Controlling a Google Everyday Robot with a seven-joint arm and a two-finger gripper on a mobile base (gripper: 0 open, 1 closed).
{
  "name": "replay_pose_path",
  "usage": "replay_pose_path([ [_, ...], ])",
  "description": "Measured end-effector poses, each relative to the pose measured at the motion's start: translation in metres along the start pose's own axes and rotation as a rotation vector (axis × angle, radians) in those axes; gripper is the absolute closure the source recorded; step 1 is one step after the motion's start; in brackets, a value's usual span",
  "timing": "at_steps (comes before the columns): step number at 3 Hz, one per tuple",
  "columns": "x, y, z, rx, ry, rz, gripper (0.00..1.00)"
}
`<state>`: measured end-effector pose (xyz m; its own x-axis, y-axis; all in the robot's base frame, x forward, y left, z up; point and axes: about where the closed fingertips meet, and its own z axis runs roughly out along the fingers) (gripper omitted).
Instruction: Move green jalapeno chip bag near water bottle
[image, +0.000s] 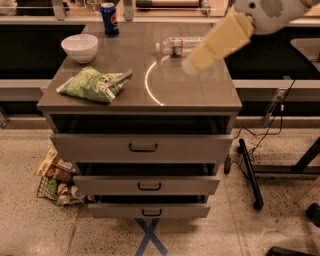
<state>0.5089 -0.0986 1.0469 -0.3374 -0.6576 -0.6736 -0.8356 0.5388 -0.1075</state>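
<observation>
The green jalapeno chip bag (92, 84) lies flat on the left front part of the grey cabinet top (195, 97). The water bottle (177, 46) lies on its side at the back middle, white cap to the left. My arm reaches in from the top right as a blurred cream shape, and my gripper (190, 64) hangs over the cabinet top just right of and in front of the bottle. It hides the bottle's right end. The gripper is far to the right of the chip bag and holds nothing that I can see.
A white bowl (79, 47) stands behind the chip bag and a blue soda can (109, 19) at the back edge. Three drawers (142, 147) below stand slightly pulled out. A wire basket (56, 179) of snack packets sits on the floor at the left. A black stand leg (250, 172) is at the right.
</observation>
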Motion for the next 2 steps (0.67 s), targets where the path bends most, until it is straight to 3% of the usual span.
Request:
replay_pose_path([
  [1,-0.054,0.019,0.041,-0.011,-0.118,0.124,0.00],
  [2,-0.074,0.044,0.095,-0.047,-0.181,0.226,0.00],
])
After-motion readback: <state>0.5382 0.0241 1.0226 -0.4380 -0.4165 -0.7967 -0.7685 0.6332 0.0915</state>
